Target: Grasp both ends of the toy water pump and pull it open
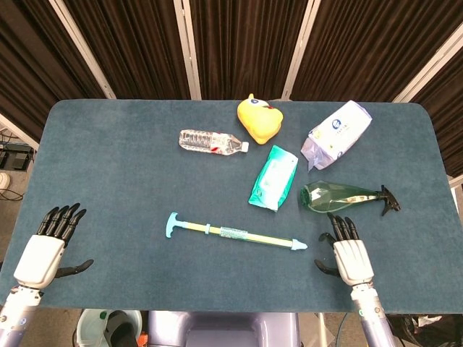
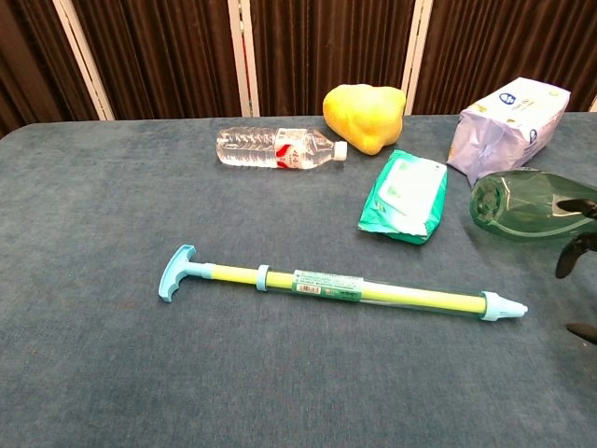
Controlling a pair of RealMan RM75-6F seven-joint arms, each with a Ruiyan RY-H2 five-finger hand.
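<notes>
The toy water pump lies flat near the table's front. It is a long yellow-green tube with a light blue T-handle at its left end and a light blue nozzle at its right. My right hand is open, fingers spread, just right of the nozzle and not touching it; only its dark fingertips show at the chest view's right edge. My left hand is open at the front left corner, far from the T-handle.
Behind the pump lie a green spray bottle, a green wipes pack, a clear water bottle, a yellow duck toy and a white-blue tissue pack. The spray bottle is close behind my right hand.
</notes>
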